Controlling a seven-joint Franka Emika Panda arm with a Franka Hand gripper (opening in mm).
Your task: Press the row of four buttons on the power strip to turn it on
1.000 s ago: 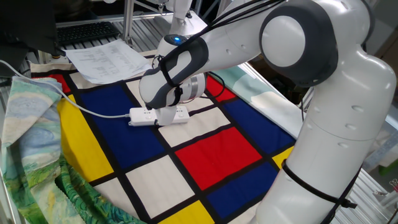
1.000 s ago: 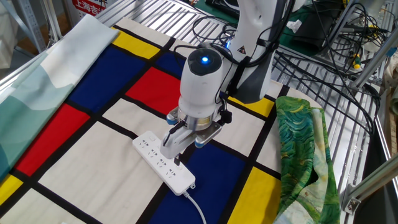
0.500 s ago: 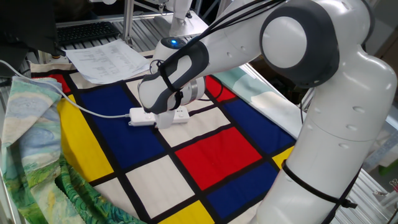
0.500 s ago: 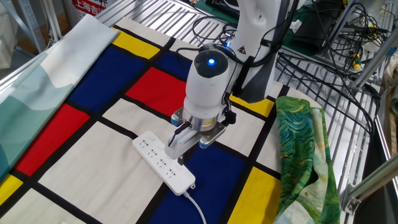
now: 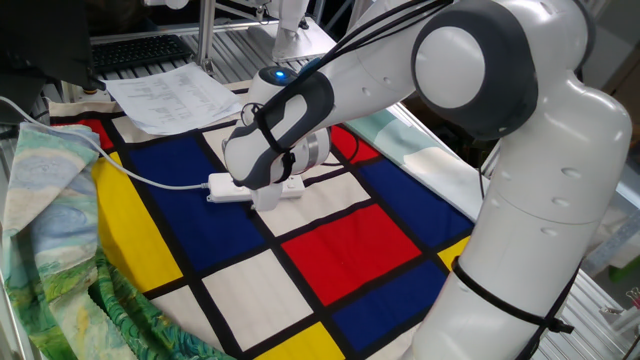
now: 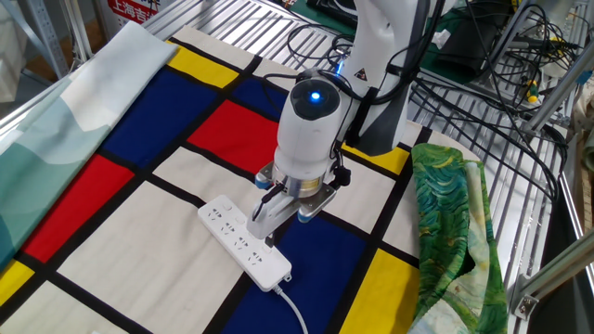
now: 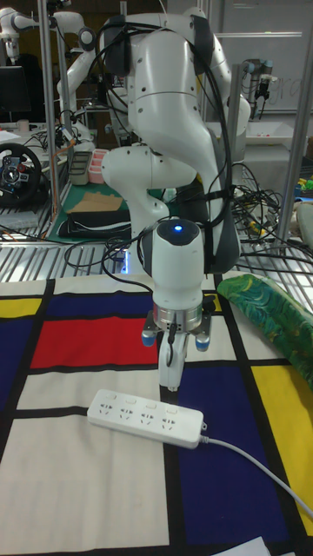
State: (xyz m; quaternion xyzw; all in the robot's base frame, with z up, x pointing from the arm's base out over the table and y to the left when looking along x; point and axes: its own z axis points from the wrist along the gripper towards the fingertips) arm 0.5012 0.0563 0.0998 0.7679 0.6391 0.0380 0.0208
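The white power strip (image 6: 243, 243) lies slanted on the coloured check cloth, with its thin cord (image 6: 293, 308) leaving the near end. In the tall fixed view the power strip (image 7: 146, 416) lies crosswise, and the four buttons show only as faint small marks along its far top edge (image 7: 139, 403). My gripper (image 7: 170, 380) points straight down with its two fingers (image 7: 169, 360) fully open, holding nothing. The tips stand at the strip's far edge, about mid-length towards the cord end; I cannot tell whether they touch it. In one fixed view the gripper (image 5: 266, 196) hides part of the power strip (image 5: 224, 187).
Printed paper sheets (image 5: 170, 95) lie at the cloth's far corner. A green patterned cloth (image 6: 455, 223) is bunched beside the check cloth (image 6: 121, 250), and a pale cloth (image 6: 65, 111) lies on the opposite side. Cables (image 6: 483, 56) and wire shelving surround the arm's base.
The gripper has shifted a little across the strip towards the arm's base and dropped slightly. The power strip has not moved.
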